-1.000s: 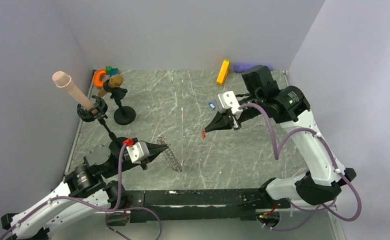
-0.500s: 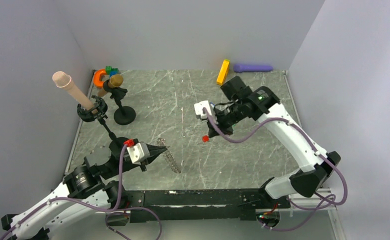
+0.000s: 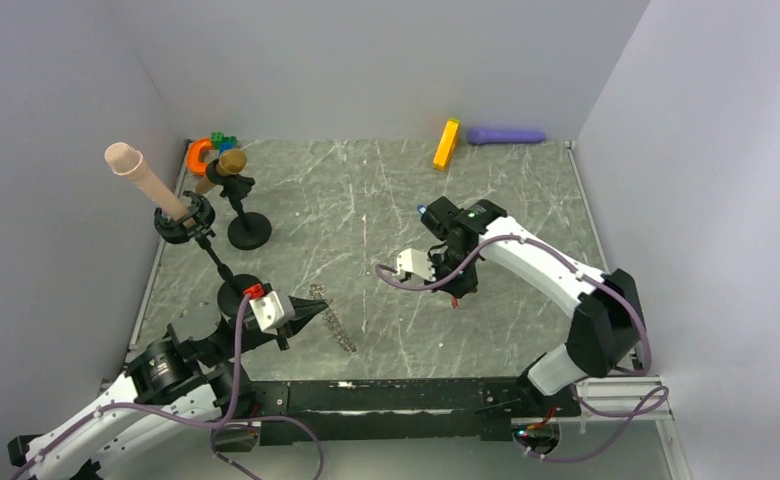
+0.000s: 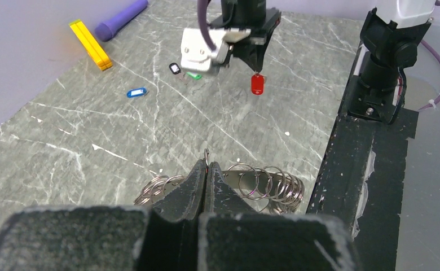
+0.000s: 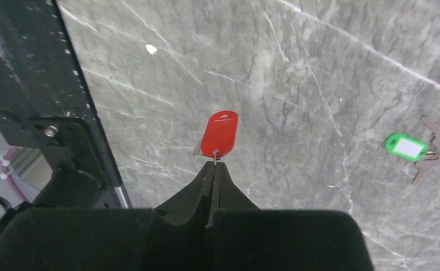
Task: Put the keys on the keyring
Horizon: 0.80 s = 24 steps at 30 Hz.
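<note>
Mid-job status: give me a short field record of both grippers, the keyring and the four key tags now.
left gripper: shut on the silver metal coil keyring
right gripper: shut on the red plastic key tag, hanging from its tips
green plastic key tag: loose on the marble table
black key tag: loose, beside the green one
blue key tag: loose, apart from those two
tags on keyring: none seen

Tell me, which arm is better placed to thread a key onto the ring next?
Right. The right fingers pinch the red key, while the left fingers are shut on the ring, only steadying it.
</note>
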Motion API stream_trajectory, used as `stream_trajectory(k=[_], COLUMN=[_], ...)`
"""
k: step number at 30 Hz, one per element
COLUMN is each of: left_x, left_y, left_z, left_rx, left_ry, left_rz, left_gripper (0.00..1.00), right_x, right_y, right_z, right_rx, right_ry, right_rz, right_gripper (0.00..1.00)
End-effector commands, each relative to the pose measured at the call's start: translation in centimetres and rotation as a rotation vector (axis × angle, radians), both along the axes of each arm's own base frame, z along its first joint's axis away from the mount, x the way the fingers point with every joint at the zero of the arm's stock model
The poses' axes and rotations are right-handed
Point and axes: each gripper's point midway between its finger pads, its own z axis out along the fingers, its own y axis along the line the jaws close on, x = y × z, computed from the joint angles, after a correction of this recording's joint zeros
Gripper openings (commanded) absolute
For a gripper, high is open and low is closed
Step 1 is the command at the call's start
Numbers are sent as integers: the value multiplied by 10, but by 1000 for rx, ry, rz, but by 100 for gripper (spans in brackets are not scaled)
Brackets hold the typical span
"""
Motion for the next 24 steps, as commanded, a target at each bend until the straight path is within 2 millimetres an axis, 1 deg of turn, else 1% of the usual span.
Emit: stream_trajectory(k=[1, 4, 13, 17, 20, 24], left_x=[1, 0, -1, -1, -1, -2], left_y=[5, 6, 12, 13, 13, 15], left_z=[16, 14, 14, 15, 15, 16], left_rx=[-65, -69, -75, -75, -75, -78], left_ry=[-8, -6, 0, -1, 1, 4], left_rz=[25, 28, 41, 44, 46, 50], left_gripper=[0, 0, 0, 0, 0, 0], right_x=[27, 36, 65, 73, 76, 79], right_y=[-8, -7, 3, 15, 30, 41], right_z=[-18, -31, -63, -72, -78, -88], right_rx=[-108, -153, -218, -213, -183, -182], right_ry=[-72, -65, -89, -69, -49, -31], right_rz=[-49, -64, -120, -138, -142, -145], right_gripper=[0, 0, 0, 0, 0, 0])
